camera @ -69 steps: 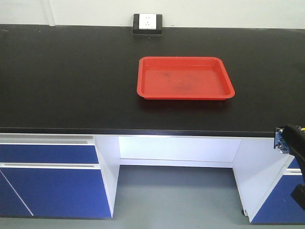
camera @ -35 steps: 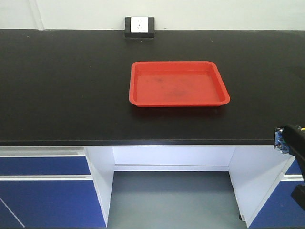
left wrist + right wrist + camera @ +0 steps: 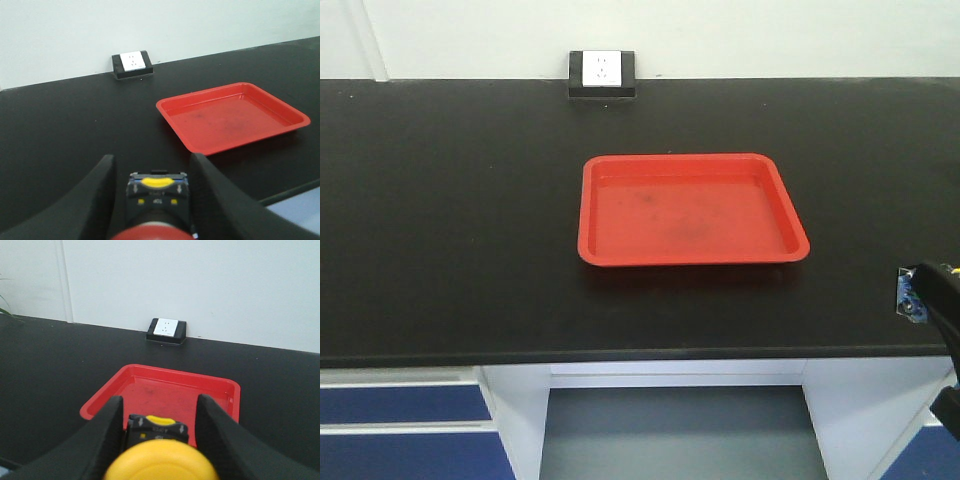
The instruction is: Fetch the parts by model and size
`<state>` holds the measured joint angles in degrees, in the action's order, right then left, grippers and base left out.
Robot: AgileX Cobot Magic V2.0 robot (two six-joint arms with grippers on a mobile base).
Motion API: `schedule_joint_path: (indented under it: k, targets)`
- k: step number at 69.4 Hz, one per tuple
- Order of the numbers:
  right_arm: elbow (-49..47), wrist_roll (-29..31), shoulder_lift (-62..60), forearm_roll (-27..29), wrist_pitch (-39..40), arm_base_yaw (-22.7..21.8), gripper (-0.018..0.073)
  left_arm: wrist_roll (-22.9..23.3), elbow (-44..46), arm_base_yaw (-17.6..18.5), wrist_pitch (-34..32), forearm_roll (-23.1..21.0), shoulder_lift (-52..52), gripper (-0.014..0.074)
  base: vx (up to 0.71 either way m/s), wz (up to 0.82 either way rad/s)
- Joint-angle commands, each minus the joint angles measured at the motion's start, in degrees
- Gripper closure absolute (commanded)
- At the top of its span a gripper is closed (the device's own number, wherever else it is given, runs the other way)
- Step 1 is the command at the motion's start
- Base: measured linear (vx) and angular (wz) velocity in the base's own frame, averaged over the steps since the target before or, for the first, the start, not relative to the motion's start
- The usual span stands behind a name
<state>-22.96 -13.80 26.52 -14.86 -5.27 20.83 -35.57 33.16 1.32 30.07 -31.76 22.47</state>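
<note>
Blk bench (image 3: pixel 450 250) — red tray (image 3: pixel 690 255), wall socket (image 3: pixel 602 72).

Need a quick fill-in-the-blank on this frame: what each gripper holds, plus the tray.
1. The left gripper holds a push-button switch whose cap is ____.
2. The right gripper holds a second switch whose cap is ____.
3. The red tray lies on a counter whose top is ____.
Missing words: red, yellow, black.
</note>
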Motion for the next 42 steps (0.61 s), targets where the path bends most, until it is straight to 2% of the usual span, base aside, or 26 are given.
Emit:
schedule_joint_path:
  k: [1,42]
  targets:
    - [-1.58,0.17,0.30,-0.53,4.51,-0.30,0.0561,-0.13,1.58,0.28,-3.93,-1.67,0.35,0.0603,0.21,-0.01]
    - [-1.58,0.17,0.30,-0.53,4.59,-0.30,0.0561,-0.13,1.58,0.28,-3.93,-1.67,0.35,0.0603,0.18,0.01]
